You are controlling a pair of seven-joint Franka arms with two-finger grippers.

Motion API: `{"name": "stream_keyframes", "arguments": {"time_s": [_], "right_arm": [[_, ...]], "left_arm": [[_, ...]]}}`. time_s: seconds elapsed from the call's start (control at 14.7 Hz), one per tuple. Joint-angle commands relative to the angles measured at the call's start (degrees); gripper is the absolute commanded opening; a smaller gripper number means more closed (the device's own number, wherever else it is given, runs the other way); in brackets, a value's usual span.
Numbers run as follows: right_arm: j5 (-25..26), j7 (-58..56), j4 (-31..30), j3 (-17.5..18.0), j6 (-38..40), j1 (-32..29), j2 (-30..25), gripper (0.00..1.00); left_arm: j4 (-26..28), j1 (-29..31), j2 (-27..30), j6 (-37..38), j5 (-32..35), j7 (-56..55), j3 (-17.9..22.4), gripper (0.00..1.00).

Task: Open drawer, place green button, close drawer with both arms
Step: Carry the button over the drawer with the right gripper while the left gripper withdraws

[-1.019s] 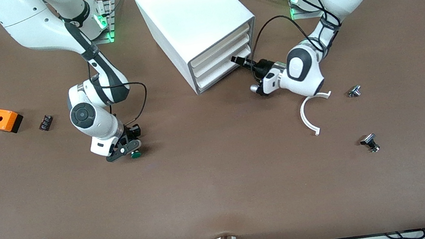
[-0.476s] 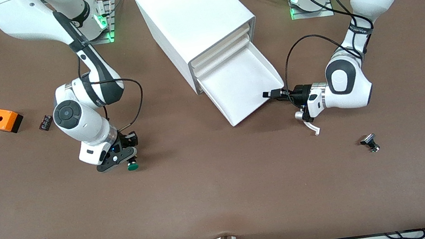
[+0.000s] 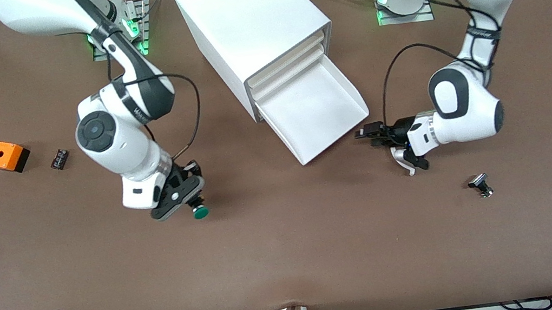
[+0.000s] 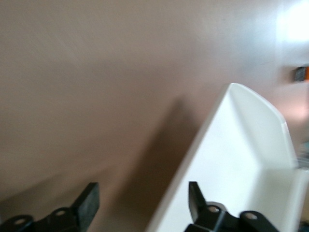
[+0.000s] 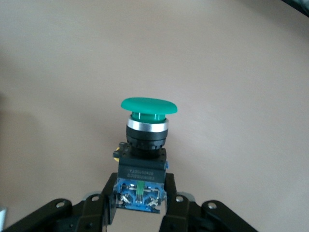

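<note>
My right tool point(image 3: 194, 200) is clamped on the button point(image 3: 200, 212), fingers pinching its black blocky body point(image 5: 141, 170) while the green cap point(image 5: 148, 105) points away from my wrist. It hangs over bare brown bench point(image 3: 290, 251), toward the right arm's end, with the button lifted clear of the surface.

My left tool point(image 3: 368, 134) is up over the bench just beside the pulled-out corner of the drawer point(image 3: 316, 110), fingers point(image 4: 88, 205) apart and gripping nothing; the drawer's white rim point(image 4: 251, 104) shows just past them. The drawer, lowest in the white cabinet point(image 3: 250, 22), stands pulled far out, its tray bare.

A curved white piece point(image 3: 401, 161) lies partly under my left wrist. A silver-and-black knob point(image 3: 481, 184) sits nearer the front camera than that, toward the left arm's end. An orange box point(image 3: 5, 156) and a small black part point(image 3: 59, 158) lie toward the right arm's end.
</note>
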State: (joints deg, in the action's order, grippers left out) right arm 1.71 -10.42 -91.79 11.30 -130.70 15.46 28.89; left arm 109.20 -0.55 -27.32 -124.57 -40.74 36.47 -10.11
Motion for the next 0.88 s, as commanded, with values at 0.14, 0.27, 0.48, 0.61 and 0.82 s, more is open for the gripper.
{"name": "stream_keyframes", "arguments": {"time_s": [0.14, 0.27, 0.48, 0.61, 0.82], "right_arm": [[2.6, -9.2, 5.2, 6.9, 3.0, 1.1, 1.7, 0.21], [2.8, -15.8, 5.3, 8.6, 3.5, 1.9, 2.6, 0.21], [2.5, -29.8, 9.6, 10.9, 3.5, 3.3, 5.6, 0.21], [3.6, -30.9, 12.6, 13.6, 6.8, 4.6, 7.2, 0.21], [11.5, -31.0, 18.2, 14.1, 12.1, 10.1, 9.7, 0.21]], "left_arm": [[-0.2, 6.0, 13.8, -3.2, 10.1, -0.9, 0.4, 1.00], [0.1, 7.0, 19.8, 0.3, 14.9, -1.0, 2.6, 1.00], [-6.1, 7.1, 25.3, 16.8, 24.7, -4.6, 8.1, 1.00], [-13.5, 6.5, 25.6, 25.0, 34.3, -12.7, 8.1, 1.00], [-17.3, 4.9, 26.3, 33.8, 45.4, -29.8, 4.6, 1.00]]}}
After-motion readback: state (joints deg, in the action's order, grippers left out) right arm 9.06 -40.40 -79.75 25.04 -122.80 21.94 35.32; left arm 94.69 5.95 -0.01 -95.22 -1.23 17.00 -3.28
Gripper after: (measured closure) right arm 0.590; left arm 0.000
